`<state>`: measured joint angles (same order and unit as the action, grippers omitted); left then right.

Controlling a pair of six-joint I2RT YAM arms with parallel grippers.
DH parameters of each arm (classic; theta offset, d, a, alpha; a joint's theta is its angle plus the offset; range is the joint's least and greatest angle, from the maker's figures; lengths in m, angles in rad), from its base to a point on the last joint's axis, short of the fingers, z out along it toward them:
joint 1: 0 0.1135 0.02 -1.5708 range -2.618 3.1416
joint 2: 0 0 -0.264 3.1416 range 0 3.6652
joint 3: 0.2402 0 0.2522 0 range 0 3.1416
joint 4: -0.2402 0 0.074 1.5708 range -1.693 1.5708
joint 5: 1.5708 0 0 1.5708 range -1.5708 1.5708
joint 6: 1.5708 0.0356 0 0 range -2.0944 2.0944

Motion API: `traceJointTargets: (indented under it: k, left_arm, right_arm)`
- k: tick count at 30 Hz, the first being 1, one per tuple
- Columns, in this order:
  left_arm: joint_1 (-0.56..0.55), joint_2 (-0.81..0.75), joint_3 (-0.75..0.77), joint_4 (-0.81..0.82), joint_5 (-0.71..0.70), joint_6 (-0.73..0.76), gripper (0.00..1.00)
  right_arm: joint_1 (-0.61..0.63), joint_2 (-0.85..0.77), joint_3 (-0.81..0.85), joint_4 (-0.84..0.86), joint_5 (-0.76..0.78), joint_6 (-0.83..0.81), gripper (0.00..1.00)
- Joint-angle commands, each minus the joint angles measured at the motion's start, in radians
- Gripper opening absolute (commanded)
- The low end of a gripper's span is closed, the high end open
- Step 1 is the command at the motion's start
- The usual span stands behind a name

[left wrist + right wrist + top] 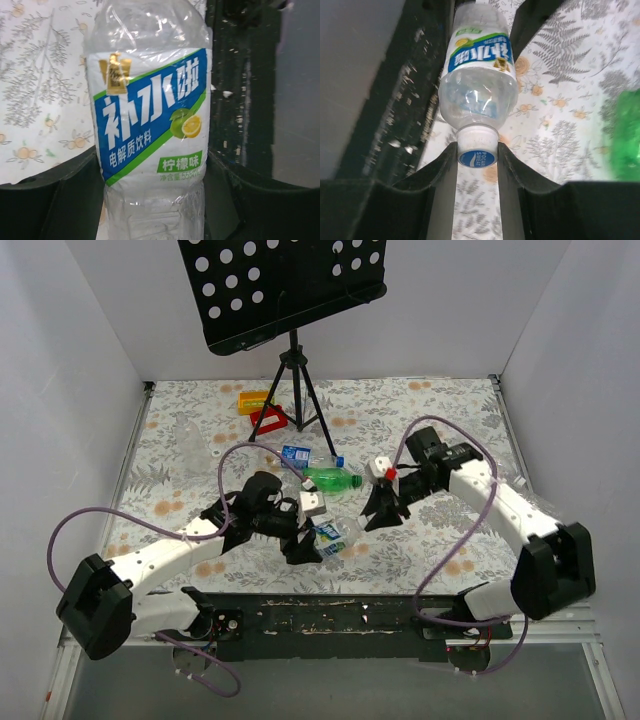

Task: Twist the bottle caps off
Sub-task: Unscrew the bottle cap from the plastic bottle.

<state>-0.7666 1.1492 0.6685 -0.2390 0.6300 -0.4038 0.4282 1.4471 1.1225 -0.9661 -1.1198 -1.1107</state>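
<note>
At the near middle of the worktop (450, 430), my left jaws clamp one bottle (150, 125) by its body while my right jaws pinch its single cap (476, 157). Farther back lie more, among them a green bottle (330, 480), a blue-labelled bottle (293, 452) and a clear bottle (190, 440).
</note>
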Motion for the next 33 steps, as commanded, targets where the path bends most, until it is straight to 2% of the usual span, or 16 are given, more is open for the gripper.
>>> traceJointTargets:
  k: [1, 3, 7, 8, 9, 12, 14, 17, 21, 25, 33]
  left_arm:
    - [0.093, 0.043, 0.075, -0.04, 0.422, -0.047, 0.06]
    - [0.104, 0.075, 0.091, -0.06, 0.451, -0.038, 0.07]
    - [0.102, 0.103, 0.103, -0.072, 0.36, -0.001, 0.06]
    - [0.104, 0.092, 0.1, -0.069, 0.324, 0.006, 0.05]
    - [0.102, 0.078, 0.094, -0.065, 0.292, 0.016, 0.05]
    - [0.092, 0.023, 0.059, -0.045, 0.177, 0.045, 0.04]
    - [0.073, -0.006, 0.039, -0.042, 0.12, 0.066, 0.03]
    - [0.029, -0.04, 0.008, -0.028, 0.027, 0.088, 0.01]
    - [-0.062, -0.095, -0.046, 0.027, -0.165, 0.102, 0.0]
    - [-0.086, -0.129, -0.084, 0.085, -0.256, 0.088, 0.0]
    - [-0.091, -0.126, -0.086, 0.132, -0.262, 0.071, 0.0]
  right_arm:
    - [0.075, -0.238, -0.148, 0.201, 0.226, -0.281, 0.01]
    - [0.098, -0.271, -0.201, 0.274, 0.297, -0.236, 0.01]
    - [0.098, -0.248, -0.178, 0.291, 0.243, -0.059, 0.03]
    - [0.099, -0.252, -0.188, 0.317, 0.224, 0.001, 0.08]
    - [0.099, -0.257, -0.188, 0.342, 0.213, 0.074, 0.17]
    - [0.093, -0.266, -0.178, 0.378, 0.178, 0.266, 0.52]
    - [0.084, -0.264, -0.167, 0.405, 0.157, 0.372, 0.65]
    - [0.044, -0.245, -0.136, 0.42, 0.091, 0.53, 0.76]
    - [-0.029, -0.203, -0.119, 0.467, 0.095, 0.89, 0.75]
    - [-0.072, -0.2, -0.16, 0.48, 0.136, 1.15, 0.75]
    - [-0.046, -0.218, -0.297, 0.589, 0.123, 1.25, 0.73]
